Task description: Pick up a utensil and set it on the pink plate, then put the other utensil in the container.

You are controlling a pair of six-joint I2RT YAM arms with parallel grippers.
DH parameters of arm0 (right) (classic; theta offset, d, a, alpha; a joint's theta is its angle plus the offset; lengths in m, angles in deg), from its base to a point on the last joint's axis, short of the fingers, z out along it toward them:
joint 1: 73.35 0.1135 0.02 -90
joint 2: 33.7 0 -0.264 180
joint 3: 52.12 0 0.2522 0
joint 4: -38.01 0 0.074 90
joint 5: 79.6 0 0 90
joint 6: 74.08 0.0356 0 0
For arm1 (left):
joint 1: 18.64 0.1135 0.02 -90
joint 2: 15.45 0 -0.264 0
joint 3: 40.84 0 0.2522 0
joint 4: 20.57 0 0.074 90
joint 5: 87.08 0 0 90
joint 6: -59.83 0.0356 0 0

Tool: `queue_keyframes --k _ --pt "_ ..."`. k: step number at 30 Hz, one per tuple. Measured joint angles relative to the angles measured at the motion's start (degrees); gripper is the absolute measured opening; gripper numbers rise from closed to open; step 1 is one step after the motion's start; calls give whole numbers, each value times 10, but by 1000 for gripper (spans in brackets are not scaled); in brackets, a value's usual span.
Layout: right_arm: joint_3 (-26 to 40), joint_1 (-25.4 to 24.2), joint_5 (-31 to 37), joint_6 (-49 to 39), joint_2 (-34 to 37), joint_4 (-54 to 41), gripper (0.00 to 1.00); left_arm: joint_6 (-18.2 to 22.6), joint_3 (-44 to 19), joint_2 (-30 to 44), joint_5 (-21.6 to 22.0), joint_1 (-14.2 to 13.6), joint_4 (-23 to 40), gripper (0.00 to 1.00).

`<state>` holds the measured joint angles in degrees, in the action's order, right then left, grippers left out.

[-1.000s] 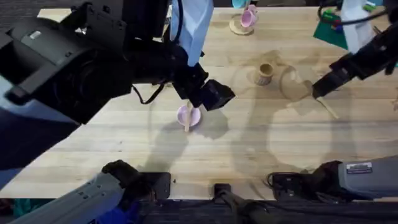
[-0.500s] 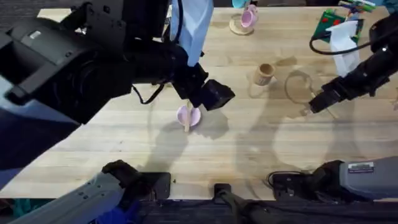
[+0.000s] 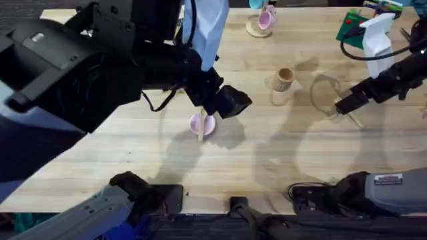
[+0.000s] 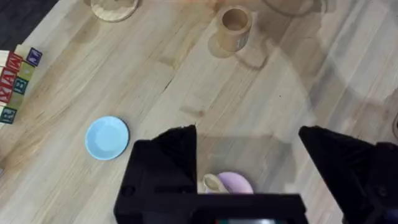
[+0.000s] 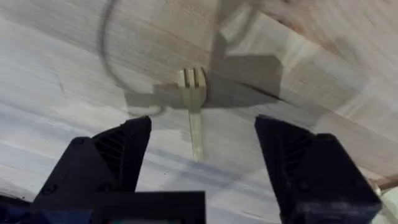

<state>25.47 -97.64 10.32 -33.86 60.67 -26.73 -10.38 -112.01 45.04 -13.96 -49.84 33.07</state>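
On the left side of the table, the left gripper hangs well above the pink plate, its fingers spread wide with nothing between them. The utensil lies across that plate, its rounded head showing on the plate in the left wrist view and its handle sticking out over the near rim, so the first half of the task looks done, and the open jaws fit a release rather than a grasp. Off to the left of the pink plate in that wrist view sits the light-blue plate, unused.

Toward the middle stands the container, upright and open-topped, well apart from both grippers and waiting for the second item.

On the right, the right gripper hovers low over the other utensil, which lies flat on the bare wood with its tines pointing away from the fingers. Those fingers are spread to either side of the handle, apparently not yet touching it, though the height above the wood is hard to judge. The straddle suits a pinch across the thin handle.
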Motion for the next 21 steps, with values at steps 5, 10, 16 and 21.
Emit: queue_keyframes --k 5,10,16,21 --pt "-17 0 -2 0 0 15 996 0 0 0 0 0 0 994" --pt "-31 0 -2 0 0 24 996 0 0 0 0 0 0 995" --pt "-43 0 -2 0 0 40 996 0 0 0 0 0 0 994" --pt "-53 0 -5 0 0 55 996 0 0 0 0 0 0 994"
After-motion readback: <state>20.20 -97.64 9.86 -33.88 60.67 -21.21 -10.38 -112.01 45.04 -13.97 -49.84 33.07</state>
